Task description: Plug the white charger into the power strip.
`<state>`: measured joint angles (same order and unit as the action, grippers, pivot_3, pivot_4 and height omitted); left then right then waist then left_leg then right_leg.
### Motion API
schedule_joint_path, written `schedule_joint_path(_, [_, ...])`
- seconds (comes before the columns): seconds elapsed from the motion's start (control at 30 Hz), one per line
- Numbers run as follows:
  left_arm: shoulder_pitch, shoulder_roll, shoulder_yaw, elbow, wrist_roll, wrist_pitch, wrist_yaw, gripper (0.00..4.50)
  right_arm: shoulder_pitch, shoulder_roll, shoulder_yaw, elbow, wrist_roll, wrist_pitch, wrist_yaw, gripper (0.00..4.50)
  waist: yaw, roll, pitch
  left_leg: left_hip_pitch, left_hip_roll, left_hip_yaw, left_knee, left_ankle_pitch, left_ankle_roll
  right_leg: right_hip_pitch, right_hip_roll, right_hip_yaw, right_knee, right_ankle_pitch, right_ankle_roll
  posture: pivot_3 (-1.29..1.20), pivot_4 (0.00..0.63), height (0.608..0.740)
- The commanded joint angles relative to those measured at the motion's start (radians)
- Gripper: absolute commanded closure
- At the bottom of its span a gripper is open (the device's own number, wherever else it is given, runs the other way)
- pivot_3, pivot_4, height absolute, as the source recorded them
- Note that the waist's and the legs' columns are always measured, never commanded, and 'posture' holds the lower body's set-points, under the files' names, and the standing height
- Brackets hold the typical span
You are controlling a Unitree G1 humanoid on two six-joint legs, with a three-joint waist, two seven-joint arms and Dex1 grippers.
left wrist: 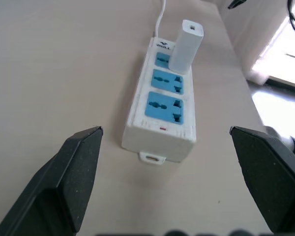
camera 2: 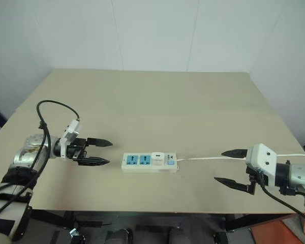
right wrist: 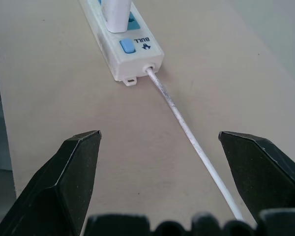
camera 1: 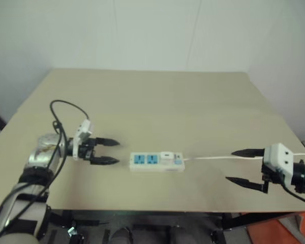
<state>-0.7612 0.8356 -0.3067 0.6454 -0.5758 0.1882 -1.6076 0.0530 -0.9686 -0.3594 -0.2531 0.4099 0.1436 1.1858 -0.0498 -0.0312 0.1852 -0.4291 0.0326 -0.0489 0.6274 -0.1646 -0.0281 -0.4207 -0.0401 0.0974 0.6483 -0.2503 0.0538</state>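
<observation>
1. The white charger [left wrist: 186,45] already stands upright in the power strip [camera 2: 148,163], in the socket nearest the cord [right wrist: 187,130] end.
2. Left gripper [camera 2: 97,152] at nine o'clock and right gripper [camera 2: 233,167] at three o'clock both gape empty; a careless sweep could knock the charger loose.
3. Snagging the cord would drag the strip across the bench [camera 2: 157,96].

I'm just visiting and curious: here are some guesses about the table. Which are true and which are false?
1. The white charger stands plugged into the power strip. True.
2. The left gripper is holding the charger. False: it is open, holds nothing, and is apart from the strip's end.
3. Two blue sockets next to the charger are free. True.
4. The right gripper is shut on the cord. False: it is open, and the cord lies on the table between its fingers.
5. The cord leaves the strip at the end facing the left gripper. False: it leaves toward the right gripper.
</observation>
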Motion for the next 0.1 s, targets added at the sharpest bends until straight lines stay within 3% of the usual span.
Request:
schedule_joint_path(0.03, [-0.077, 0.031, -0.112, 0.023, -0.081, -0.008, -0.007, 0.00, 0.008, -0.022, -0.037, -0.060, 0.018, 0.033, -0.015, 0.02, 0.004, 0.000, 0.000, 0.000, 0.000, 0.000, 0.000, 0.000, 0.000, 0.000, 0.000, 0.000, 0.000, 0.000, 0.000, 0.00, 0.150, 0.740])
schedule_joint_path(0.1, [-0.117, 0.028, -0.156, 0.061, -0.093, -0.030, -0.007, 0.00, 0.024, -0.033, -0.044, -0.079, 0.016, 0.042, -0.006, 0.02, 0.006, 0.000, 0.000, 0.000, 0.000, 0.000, 0.001, 0.000, 0.000, 0.000, 0.000, 0.000, 0.000, 0.000, 0.000, 0.00, 0.150, 0.740])
